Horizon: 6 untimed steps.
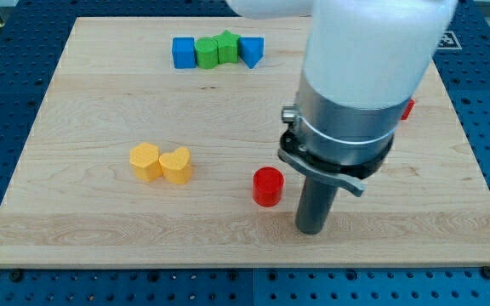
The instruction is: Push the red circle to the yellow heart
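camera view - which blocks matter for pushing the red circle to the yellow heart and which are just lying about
Part of the job:
- red circle, just to the view's left of my tip
- yellow heart, farther to the view's left

Just lying about:
- yellow hexagon, touching the heart
- blue cube, two green blocks and blue triangle, in a row at the view's top
- red block, mostly hidden behind the arm
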Each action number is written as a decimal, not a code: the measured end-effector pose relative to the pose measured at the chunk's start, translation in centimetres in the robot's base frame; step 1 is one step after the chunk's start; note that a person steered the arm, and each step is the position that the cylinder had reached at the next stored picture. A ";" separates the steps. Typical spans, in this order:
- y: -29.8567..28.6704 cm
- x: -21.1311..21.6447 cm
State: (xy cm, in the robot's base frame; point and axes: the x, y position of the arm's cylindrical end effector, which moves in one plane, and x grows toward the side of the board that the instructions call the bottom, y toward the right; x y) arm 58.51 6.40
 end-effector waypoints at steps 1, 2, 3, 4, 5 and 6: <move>-0.2 -0.3; -0.8 -2.4; -2.2 -4.4; -4.0 -4.5; -4.1 -4.5; -5.0 -4.5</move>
State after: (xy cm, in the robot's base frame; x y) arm 53.98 1.41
